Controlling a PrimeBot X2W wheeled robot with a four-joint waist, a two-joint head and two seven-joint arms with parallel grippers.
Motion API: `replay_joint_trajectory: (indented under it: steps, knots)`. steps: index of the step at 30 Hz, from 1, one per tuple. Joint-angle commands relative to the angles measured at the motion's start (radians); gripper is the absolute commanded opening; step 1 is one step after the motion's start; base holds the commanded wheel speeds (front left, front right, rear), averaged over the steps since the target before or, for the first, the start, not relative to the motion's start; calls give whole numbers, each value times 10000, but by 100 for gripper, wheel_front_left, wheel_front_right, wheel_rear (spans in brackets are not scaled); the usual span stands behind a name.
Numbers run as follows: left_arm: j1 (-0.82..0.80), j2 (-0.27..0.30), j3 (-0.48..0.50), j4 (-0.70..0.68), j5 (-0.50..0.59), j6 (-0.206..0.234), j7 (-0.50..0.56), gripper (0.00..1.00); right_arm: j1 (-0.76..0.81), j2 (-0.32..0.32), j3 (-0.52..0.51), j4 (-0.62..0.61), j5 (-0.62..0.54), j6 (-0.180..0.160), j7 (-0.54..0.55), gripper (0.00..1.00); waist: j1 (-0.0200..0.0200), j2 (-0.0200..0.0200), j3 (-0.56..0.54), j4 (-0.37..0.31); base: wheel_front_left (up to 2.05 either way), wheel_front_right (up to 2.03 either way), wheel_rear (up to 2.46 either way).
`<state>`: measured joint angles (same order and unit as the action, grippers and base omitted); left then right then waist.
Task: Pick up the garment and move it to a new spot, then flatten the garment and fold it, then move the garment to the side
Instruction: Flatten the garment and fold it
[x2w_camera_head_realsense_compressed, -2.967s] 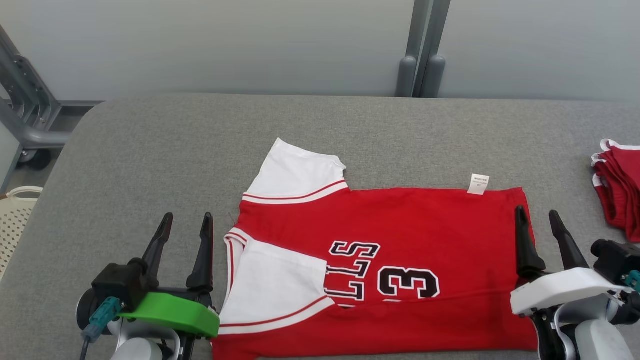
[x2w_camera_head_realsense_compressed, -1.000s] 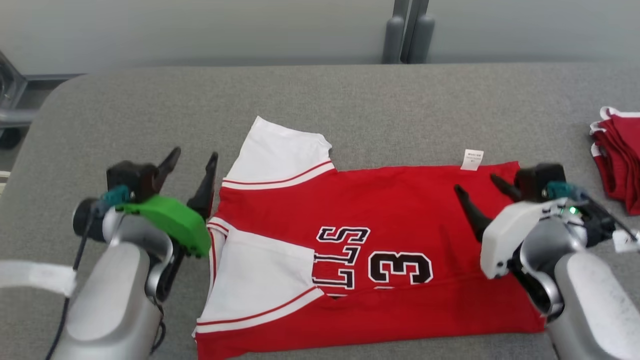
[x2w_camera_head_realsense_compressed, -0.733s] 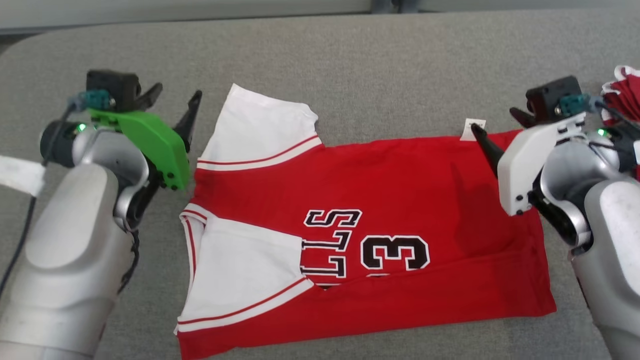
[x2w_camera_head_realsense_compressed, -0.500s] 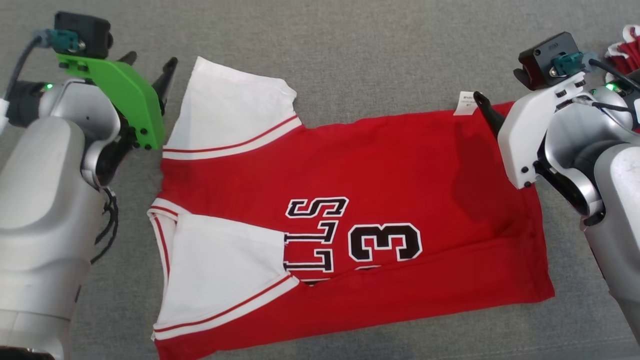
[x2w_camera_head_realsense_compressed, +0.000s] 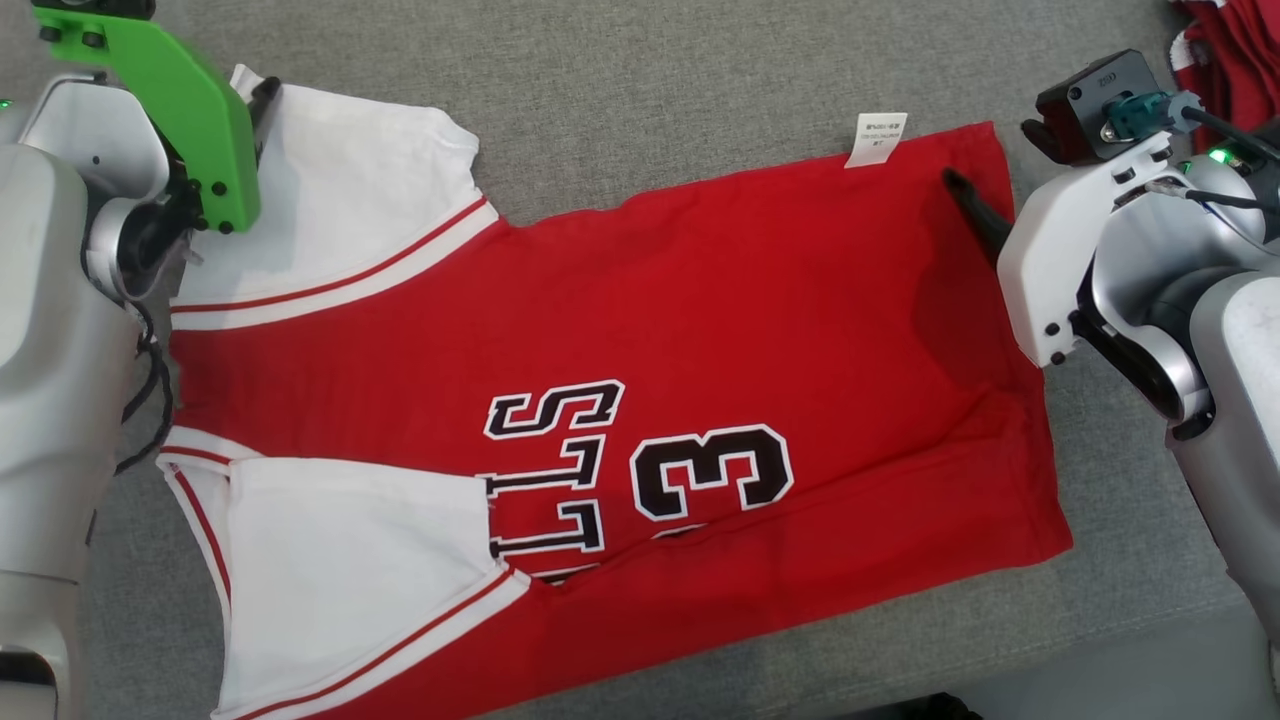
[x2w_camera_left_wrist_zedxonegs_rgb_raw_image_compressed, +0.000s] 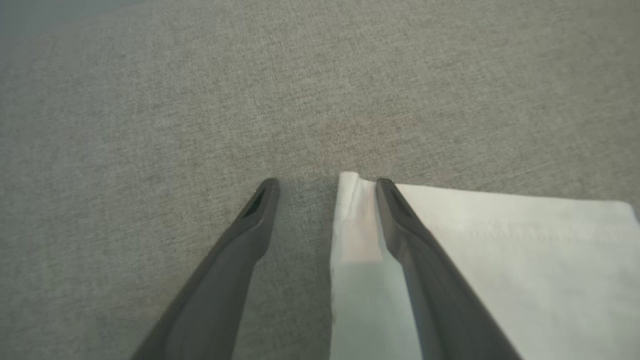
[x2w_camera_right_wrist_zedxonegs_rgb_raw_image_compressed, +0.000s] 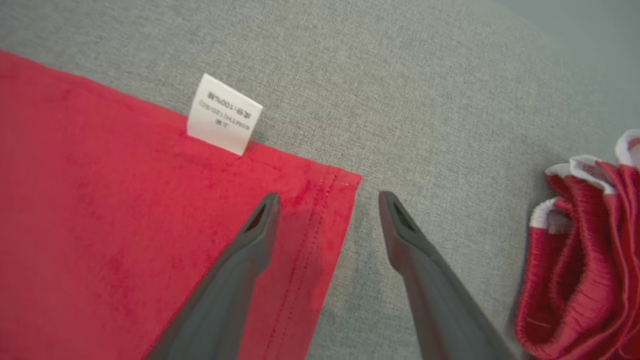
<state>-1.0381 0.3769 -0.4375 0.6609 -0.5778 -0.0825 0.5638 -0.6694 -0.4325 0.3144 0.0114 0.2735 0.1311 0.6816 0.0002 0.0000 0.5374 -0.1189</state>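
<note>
A grey, cloth-covered table (x2w_camera_head_realsense_compressed: 640, 60) spreads under me across most of the head view. At the lower right its edge gives way to a paler floor (x2w_camera_head_realsense_compressed: 1130, 670).

The garment (x2w_camera_head_realsense_compressed: 760, 290), a red jersey with black-and-white lettering and a "3", lies flat across the middle of the head view. Its white sleeves sit at the left, one at the upper left (x2w_camera_head_realsense_compressed: 340, 200) and one at the lower left (x2w_camera_head_realsense_compressed: 350, 570). A small white label (x2w_camera_head_realsense_compressed: 877, 138) sticks out past its top edge. A second bundle of red cloth with white trim (x2w_camera_right_wrist_zedxonegs_rgb_raw_image_compressed: 585, 250) lies bunched at the upper right corner of the head view, apart from the jersey.

My left gripper (x2w_camera_left_wrist_zedxonegs_rgb_raw_image_compressed: 326, 182) is spread wide over the outer corner of the upper sleeve. One finger is above the white cloth, the other above bare table. My right gripper (x2w_camera_right_wrist_zedxonegs_rgb_raw_image_compressed: 328, 196) is just as wide across the jersey's upper right hem corner, beside the label, with one finger over red cloth and one over table. Neither holds anything. I cannot tell whether the tips touch down.
</note>
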Motion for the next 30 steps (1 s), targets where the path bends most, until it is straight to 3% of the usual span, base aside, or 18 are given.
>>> replay_joint_trajectory:
  steps: [1, 4, 5, 6, 8, 9, 10, 17, 21, 30]
  knots:
    - [-157, 165, -53, 61, 73, 145, 250, 100, 67, -2, -15, 80, 19, -8, -89, 100, -2, 0, 145, -131, 0, 0, 0]
    - [-165, 217, -106, 63, 111, 240, 436, 100, 78, -2, -24, 84, 26, -8, -93, 100, -2, 0, 186, -131, 0, 0, 0]
    - [-168, 241, -128, 62, 141, 311, 528, 86, 74, -18, -51, 74, 27, -8, -81, 100, -2, 0, 214, -114, 0, 0, 0]
    - [-163, 243, -147, 29, 146, 363, 617, 53, 51, -50, -81, 52, 17, -8, -53, 100, -2, 0, 248, -86, 0, 0, 0]
    - [-84, 136, -155, -28, 28, 428, 792, 31, -9, -78, -140, 27, -8, -8, -23, 100, -2, 0, 277, -24, 0, 0, 0]
    - [-39, 98, -166, -82, -2, 477, 834, 12, -33, -99, -180, 21, -33, -8, -24, 100, -2, 0, 279, 7, 0, 0, 0]
    - [16, 75, -181, -140, -18, 504, 850, 0, -63, -110, -224, 16, -54, -8, -22, 100, -2, 0, 280, 35, 0, 0, 0]
    - [294, -133, -42, -686, -291, 529, 489, 0, -233, -158, -594, 68, -427, -10, -81, 100, -2, 0, 195, 227, 0, 0, 0]
    - [232, -107, 165, -964, -552, 365, 205, 0, -352, 164, -1118, 205, -892, -10, 52, 100, -2, 0, 201, 282, 0, 0, 0]
    - [336, 98, 321, -1301, -797, 458, 309, 0, 39, 1119, -1851, 687, -1593, -8, 321, 100, -2, 0, 357, 337, 0, 0, 0]
